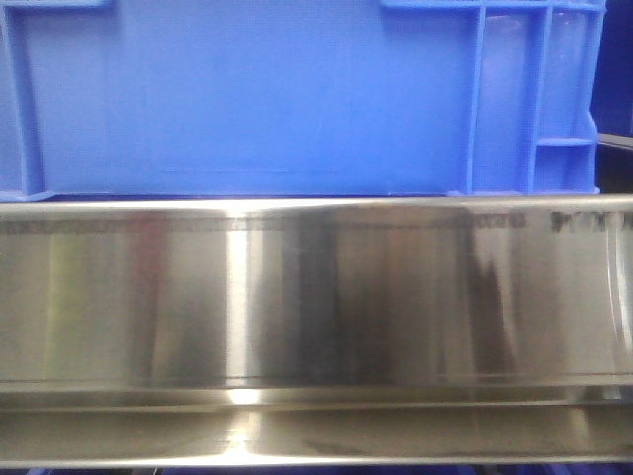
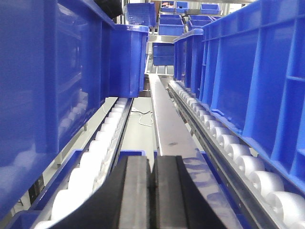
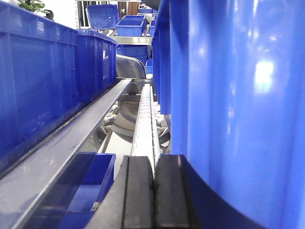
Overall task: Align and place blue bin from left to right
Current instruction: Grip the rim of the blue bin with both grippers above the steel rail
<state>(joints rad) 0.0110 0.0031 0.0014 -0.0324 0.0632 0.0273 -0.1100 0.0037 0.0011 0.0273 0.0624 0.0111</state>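
A: Which way did the bin (image 1: 247, 99) lie?

B: In the front view it stood upright, a broad side wall square to the camera, so its long axis ran left to right across the frame, along the steel panel (image 1: 316, 307) just below its base. Its ribbed box sections were at the right end; the left end ran out of frame.

A: Any writing?

B: Nothing I could read. Dark marks sat near the right end of the panel's top edge, too blurred to make out.

A: And the hands?

B: The left hand (image 2: 151, 191) had its two black pads pressed together with nothing between them. The right hand (image 3: 153, 195) was closed the same way, empty.

A: What did the wrist views add?

B: Only they showed the hands. The left wrist view looked down a lane: white rollers (image 2: 264, 183) under ribbed bins (image 2: 257, 71) on the right, a second roller row (image 2: 90, 162) under dark bins (image 2: 62, 71) on the left, a flat steel rail (image 2: 167, 124) between. The right wrist view had a narrow roller strip (image 3: 145, 119) running away from the hand, a smooth blue wall (image 3: 238, 95) close on the right, and a row of bins (image 3: 47, 71) on the left behind a grey rail (image 3: 71, 138). I couldn't tell which of those was the bin from the front view
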